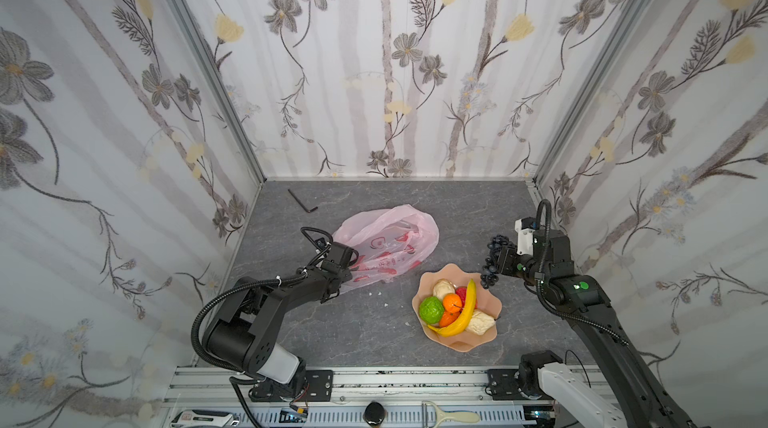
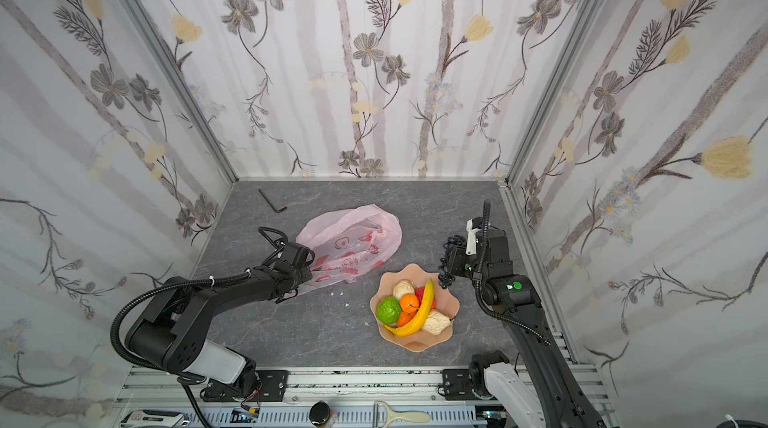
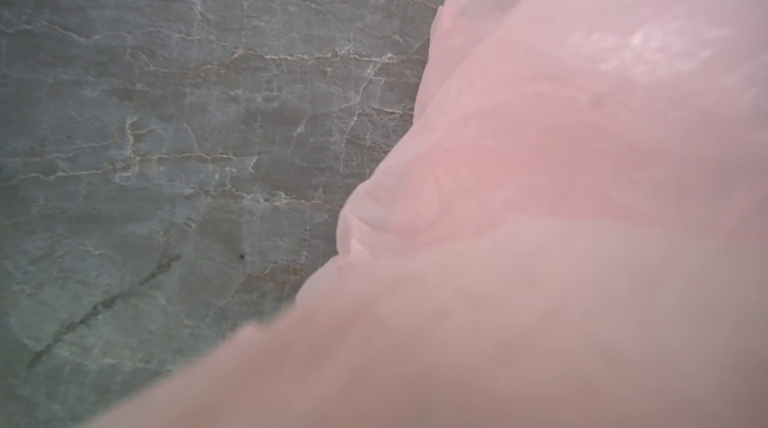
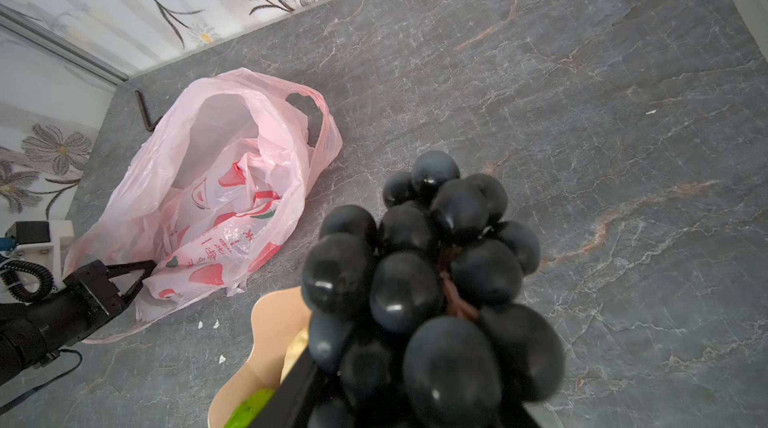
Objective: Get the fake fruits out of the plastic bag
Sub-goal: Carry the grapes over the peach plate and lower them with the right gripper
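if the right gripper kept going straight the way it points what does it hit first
Probably the bare table, with the grape bunch held in the right gripper touching down first. It points downward just beside the dish, so the rim could be clipped; depth is unclear.

The only writing is on the plastic bag: a short line of red characters printed on its side among red heart and strawberry pictures. The film is too crumpled for them to be read. In both top views the same line is only a red smear.
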{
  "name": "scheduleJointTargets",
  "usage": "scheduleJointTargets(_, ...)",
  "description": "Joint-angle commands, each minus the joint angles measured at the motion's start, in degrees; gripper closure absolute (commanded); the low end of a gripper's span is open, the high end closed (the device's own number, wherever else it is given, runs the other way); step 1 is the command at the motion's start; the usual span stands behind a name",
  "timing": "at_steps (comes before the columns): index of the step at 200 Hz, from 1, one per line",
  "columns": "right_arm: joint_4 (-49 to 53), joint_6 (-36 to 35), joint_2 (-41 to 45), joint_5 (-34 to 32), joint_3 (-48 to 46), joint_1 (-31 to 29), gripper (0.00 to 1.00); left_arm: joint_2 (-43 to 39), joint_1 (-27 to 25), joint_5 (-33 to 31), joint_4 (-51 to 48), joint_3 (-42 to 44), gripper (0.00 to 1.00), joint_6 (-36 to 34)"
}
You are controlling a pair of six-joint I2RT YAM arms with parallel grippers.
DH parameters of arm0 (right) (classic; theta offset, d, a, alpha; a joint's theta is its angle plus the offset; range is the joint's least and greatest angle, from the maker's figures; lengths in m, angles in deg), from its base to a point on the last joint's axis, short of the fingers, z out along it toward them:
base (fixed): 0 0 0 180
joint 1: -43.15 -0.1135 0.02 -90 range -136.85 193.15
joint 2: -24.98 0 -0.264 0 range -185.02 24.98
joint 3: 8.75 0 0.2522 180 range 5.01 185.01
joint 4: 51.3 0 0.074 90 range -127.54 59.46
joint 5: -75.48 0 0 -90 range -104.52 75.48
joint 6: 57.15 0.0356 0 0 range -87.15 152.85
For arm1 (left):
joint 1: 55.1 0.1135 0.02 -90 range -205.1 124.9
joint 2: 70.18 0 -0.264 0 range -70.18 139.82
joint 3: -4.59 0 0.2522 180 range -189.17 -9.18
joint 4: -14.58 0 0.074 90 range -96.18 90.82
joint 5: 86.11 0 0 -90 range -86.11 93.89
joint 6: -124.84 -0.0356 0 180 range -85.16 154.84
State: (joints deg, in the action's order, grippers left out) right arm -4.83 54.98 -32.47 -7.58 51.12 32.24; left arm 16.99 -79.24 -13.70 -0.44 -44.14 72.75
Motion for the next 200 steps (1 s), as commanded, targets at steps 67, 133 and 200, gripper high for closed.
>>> scheduleJointTargets(67, -0.1, 0.96, -0.88, -0.12, -3.8, -3.24, 0.56, -0.77, 0.04, 0.43, 0.46, 0.59, 1.0, 0.54)
scheduleJointTargets(133, -0.24, -5.04, -9.17, -1.5, 0.87, -7.88, 0.52, -2.25, 0.06, 0.08, 0.49, 1.82, 1.0, 0.5)
scheduleJointTargets(200, 3.09, -7.71, -16.62, -0.64, 6.63, -10.42, 0.54, -2.23, 0.06, -0.66, 0.55, 1.91, 1.0, -0.03)
